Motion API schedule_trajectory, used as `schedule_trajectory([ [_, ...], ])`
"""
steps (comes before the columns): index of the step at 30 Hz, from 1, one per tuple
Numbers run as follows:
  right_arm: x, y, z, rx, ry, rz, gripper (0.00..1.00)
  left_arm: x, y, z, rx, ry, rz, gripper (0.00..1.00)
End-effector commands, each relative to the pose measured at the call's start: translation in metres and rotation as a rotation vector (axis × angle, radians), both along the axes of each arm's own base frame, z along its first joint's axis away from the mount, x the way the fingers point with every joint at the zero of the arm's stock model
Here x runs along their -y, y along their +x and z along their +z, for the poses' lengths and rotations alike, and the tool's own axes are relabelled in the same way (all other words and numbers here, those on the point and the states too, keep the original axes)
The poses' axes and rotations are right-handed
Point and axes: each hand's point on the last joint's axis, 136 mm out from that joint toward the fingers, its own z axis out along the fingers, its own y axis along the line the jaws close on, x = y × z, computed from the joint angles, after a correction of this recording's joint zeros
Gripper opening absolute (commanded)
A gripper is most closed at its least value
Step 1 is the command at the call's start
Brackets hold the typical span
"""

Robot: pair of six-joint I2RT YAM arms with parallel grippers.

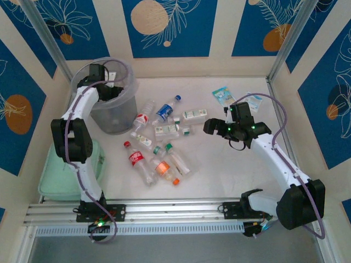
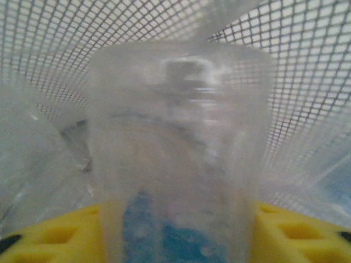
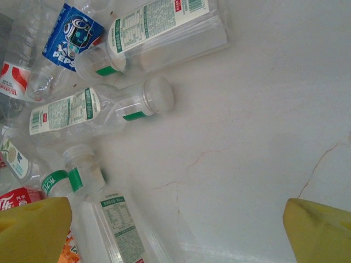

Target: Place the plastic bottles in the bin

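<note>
The bin, a translucent greyish bucket, stands at the back left. My left gripper reaches down into it. In the left wrist view the yellow fingers of the left gripper are opening around a clear bottle with a blue label, against the bin's meshed wall. Several plastic bottles lie mid-table: a blue-labelled one, a red-labelled one, an orange-labelled one and green-labelled ones. My right gripper hovers open just right of them, over bare table, with green-labelled bottles at its left finger.
Two flat blue-and-white packets lie at the back right. A pale green pad sits left of the left arm. A metal rail runs along the near edge. Walls close in the table on three sides.
</note>
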Motion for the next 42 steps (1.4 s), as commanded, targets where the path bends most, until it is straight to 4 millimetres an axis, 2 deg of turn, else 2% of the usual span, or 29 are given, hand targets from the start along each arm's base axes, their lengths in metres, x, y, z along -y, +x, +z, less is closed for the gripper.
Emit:
schedule_trajectory([
  [1,0.006,-0.002,0.002,-0.015,0.018,-0.047,0.99,0.007,0.004,0.012,0.042,-0.019,-0.017,0.7],
  [5,0.011,-0.005,-0.001,-0.034,0.038,-0.059,0.99,0.006,0.005,0.027,0.061,-0.01,-0.022,0.79],
  [9,0.012,-0.007,0.001,-0.022,0.04,-0.038,0.99,0.003,0.003,0.05,0.093,0.015,-0.019,0.86],
  [15,0.023,-0.002,0.003,-0.02,0.011,-0.078,0.99,-0.001,-0.006,0.101,0.167,0.046,-0.02,0.99],
  [20,0.028,0.005,0.002,-0.102,0.074,-0.265,0.99,-0.005,-0.019,0.143,0.237,0.068,-0.011,1.0],
  [22,0.013,0.005,0.005,-0.13,0.137,-0.26,0.99,-0.007,-0.028,0.162,0.273,0.08,-0.003,1.0],
  [25,-0.012,0.002,0.007,-0.133,0.14,-0.174,0.99,-0.007,-0.047,0.188,0.301,0.073,0.001,1.0],
  [28,-0.051,-0.017,0.004,-0.107,0.112,0.143,0.99,-0.001,-0.072,0.206,0.309,0.067,0.001,1.0],
  [31,-0.073,-0.049,-0.012,-0.169,0.009,0.374,0.96,0.01,-0.102,0.217,0.306,0.051,-0.017,1.0],
  [34,-0.091,-0.08,-0.026,-0.21,-0.107,0.534,0.88,0.025,-0.129,0.221,0.3,-0.03,-0.034,1.0],
  [38,-0.118,-0.121,-0.041,-0.241,-0.165,0.696,0.88,0.043,-0.151,0.214,0.27,-0.168,-0.04,0.99],
  [40,-0.126,-0.134,-0.052,-0.285,-0.174,0.731,0.9,0.049,-0.158,0.211,0.267,-0.207,-0.034,0.99],
  [42,-0.129,-0.137,-0.064,-0.311,-0.22,0.744,0.95,0.051,-0.161,0.207,0.277,-0.232,-0.026,0.98],
])
